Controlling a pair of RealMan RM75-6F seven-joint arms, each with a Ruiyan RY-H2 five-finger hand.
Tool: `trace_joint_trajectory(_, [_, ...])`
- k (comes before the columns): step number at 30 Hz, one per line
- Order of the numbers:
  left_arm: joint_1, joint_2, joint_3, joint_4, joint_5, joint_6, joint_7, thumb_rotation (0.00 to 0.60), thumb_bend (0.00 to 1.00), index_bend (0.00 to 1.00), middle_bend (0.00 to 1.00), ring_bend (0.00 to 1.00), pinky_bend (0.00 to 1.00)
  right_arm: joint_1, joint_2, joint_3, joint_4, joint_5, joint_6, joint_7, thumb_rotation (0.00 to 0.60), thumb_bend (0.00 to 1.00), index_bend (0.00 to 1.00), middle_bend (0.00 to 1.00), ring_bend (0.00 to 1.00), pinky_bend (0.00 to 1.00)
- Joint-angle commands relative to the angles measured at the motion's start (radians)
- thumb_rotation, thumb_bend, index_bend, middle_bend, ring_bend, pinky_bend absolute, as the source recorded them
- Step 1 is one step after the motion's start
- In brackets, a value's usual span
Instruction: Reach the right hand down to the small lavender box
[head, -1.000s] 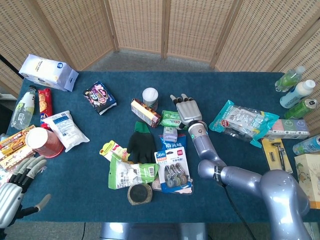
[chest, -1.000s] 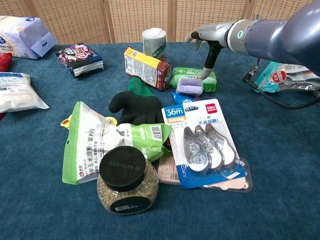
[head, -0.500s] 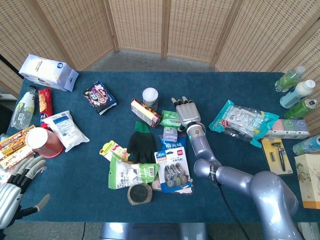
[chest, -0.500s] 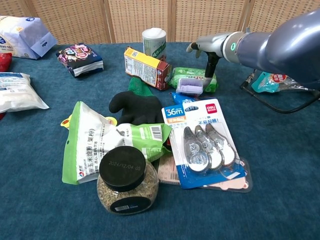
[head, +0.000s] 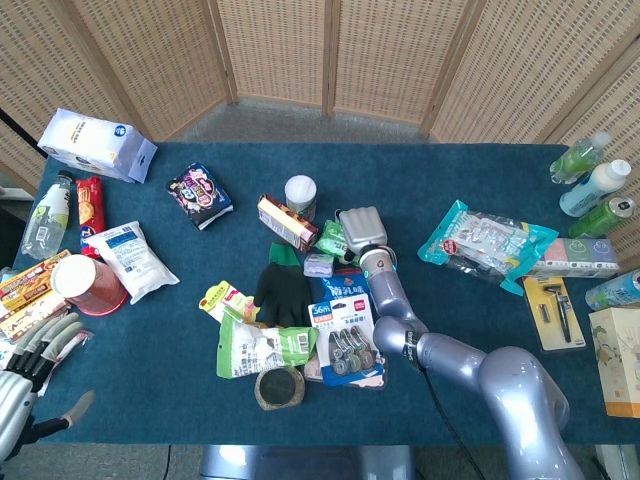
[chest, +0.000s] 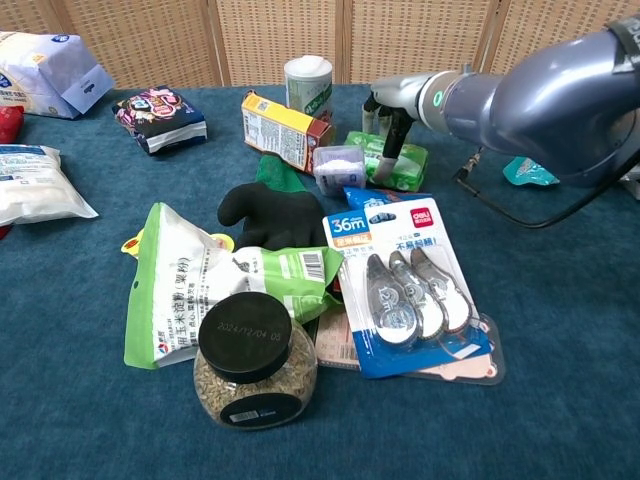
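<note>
The small lavender box (head: 318, 264) (chest: 338, 165) lies tilted between a yellow carton (head: 288, 222) (chest: 285, 130) and a green wipes packet (head: 334, 238) (chest: 408, 160). My right hand (head: 360, 228) (chest: 388, 125) hangs over the packet with its fingers (chest: 384, 160) pointing down just right of the box; whether they touch it is unclear. It is closing over the green packet. My left hand (head: 25, 385) hovers at the near left table edge, fingers spread, far from the box.
A black glove (chest: 270, 215), a correction tape pack (chest: 405, 285), a green snack bag (chest: 200, 270) and a seed jar (chest: 255, 365) crowd the near side. A white-lidded canister (chest: 308, 85) stands behind the carton. Bottles (head: 595, 185) line the far right.
My right hand has come left and down, its fingers now bent toward the table. The lavender box slid left off the green packet and tipped; the yellow carton shifted slightly left.
</note>
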Motion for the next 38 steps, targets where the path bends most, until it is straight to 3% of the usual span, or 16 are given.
trace_joint_trajectory(1, [0.005,-0.003,0.000,0.011,-0.006,0.008,-0.015,0.600,0.36,0.05,0.06,0.00,0.00,-0.031,0.043,0.042,-0.052,-0.050,0.031,0.080,0.600,0.14,0.69,0.92,1.00,1.00])
trace_joint_trajectory(11, [-0.002,-0.021,-0.004,0.035,0.000,0.004,-0.043,0.600,0.36,0.05,0.06,0.00,0.00,-0.184,0.262,0.091,-0.375,-0.259,0.203,0.272,0.600,0.15,0.69,0.93,1.00,1.00])
trace_joint_trajectory(18, [-0.005,-0.029,0.000,0.029,0.023,0.003,-0.033,0.600,0.36,0.05,0.06,0.00,0.00,-0.303,0.418,0.128,-0.660,-0.367,0.330,0.387,0.600,0.15,0.69,0.93,1.00,1.00])
trace_joint_trajectory(27, [-0.006,-0.032,0.005,0.016,0.044,0.005,-0.025,0.600,0.36,0.05,0.06,0.00,0.00,-0.433,0.553,0.168,-0.982,-0.484,0.435,0.550,0.600,0.15,0.68,0.93,1.00,1.00])
trace_joint_trajectory(31, [-0.008,-0.034,0.006,0.015,0.051,0.004,-0.024,0.600,0.36,0.05,0.06,0.00,0.00,-0.470,0.598,0.170,-1.067,-0.517,0.446,0.592,0.600,0.15,0.68,0.93,1.00,1.00])
trace_joint_trajectory(38, [-0.005,-0.033,0.008,0.017,0.054,0.011,-0.022,0.600,0.36,0.05,0.06,0.00,0.00,-0.494,0.621,0.159,-1.094,-0.539,0.464,0.595,0.600,0.15,0.69,0.93,1.00,1.00])
